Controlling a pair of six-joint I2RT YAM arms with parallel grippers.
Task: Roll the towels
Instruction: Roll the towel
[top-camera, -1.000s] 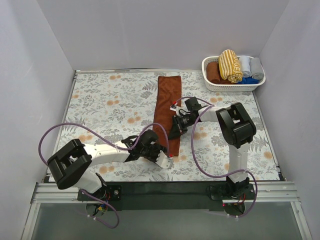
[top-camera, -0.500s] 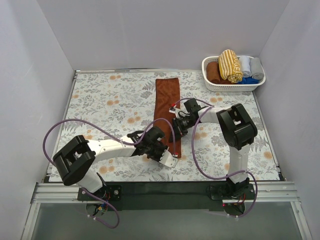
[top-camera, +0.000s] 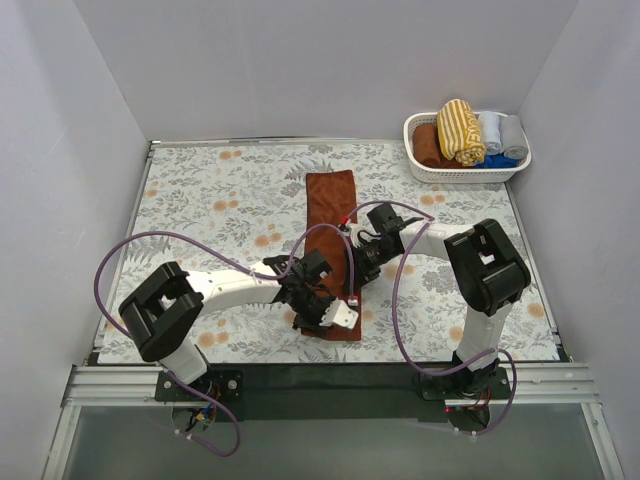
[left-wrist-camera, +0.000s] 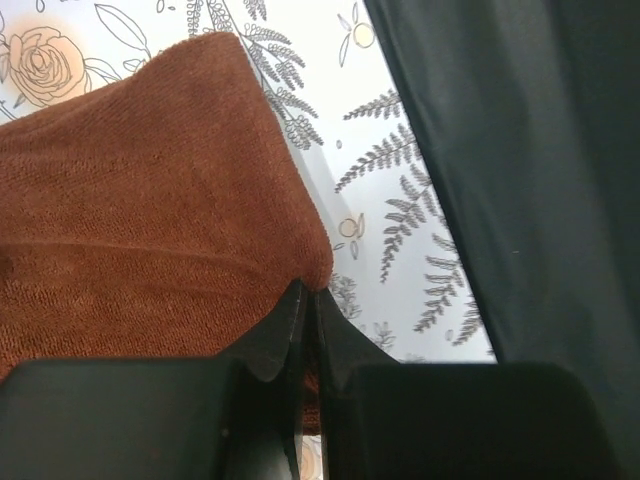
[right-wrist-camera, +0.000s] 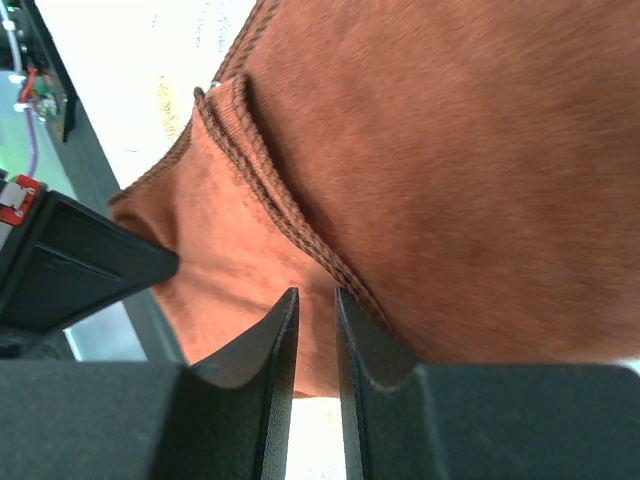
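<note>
The long rust-brown towel lies lengthwise down the middle of the flowered table. My left gripper is at its near end, shut on the towel's edge; the cloth spreads out beyond the tips. My right gripper sits at the towel's right side, a little farther in. Its jaws stand narrowly open with nothing between them, tips close to the corded hem. The mustard-yellow striped towel lies rolled in the basket.
A white basket at the back right corner also holds a brown roll and small grey and blue rolls. Purple cables loop over the table beside both arms. A black strip marks the table's near edge.
The brown towel has slid toward the near edge. My left gripper moved nearer and shut on the towel's near end. My right gripper followed nearer and its jaws parted slightly.
</note>
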